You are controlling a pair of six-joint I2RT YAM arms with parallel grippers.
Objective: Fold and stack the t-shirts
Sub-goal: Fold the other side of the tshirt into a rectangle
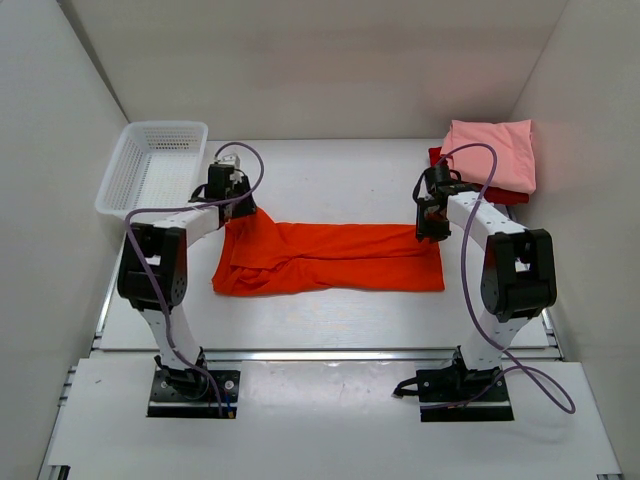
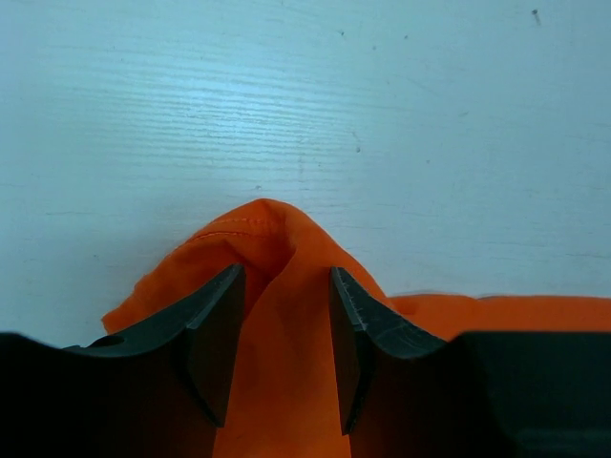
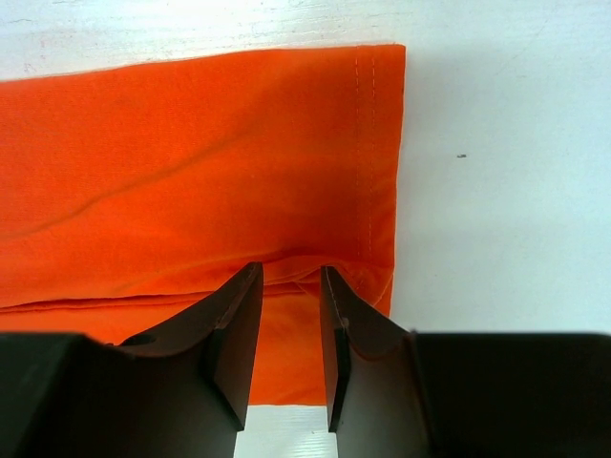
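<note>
An orange t-shirt (image 1: pixel 330 257) lies folded into a long band across the middle of the table. My left gripper (image 1: pixel 232 208) is at its left end, where the cloth bunches into a hump (image 2: pixel 253 229). Its jaws stand apart, straddling the orange cloth (image 2: pixel 286 277). My right gripper (image 1: pixel 428 235) is over the band's right end near the stitched hem (image 3: pixel 368 143), jaws apart with a cloth fold between them (image 3: pixel 289 272). A folded pink t-shirt (image 1: pixel 495 150) rests on a dark red one (image 1: pixel 437 157) at the back right.
A white mesh basket (image 1: pixel 168 125) stands at the back left, close behind the left arm. White walls enclose the table on three sides. Bare tabletop shows in front of the orange band and behind it.
</note>
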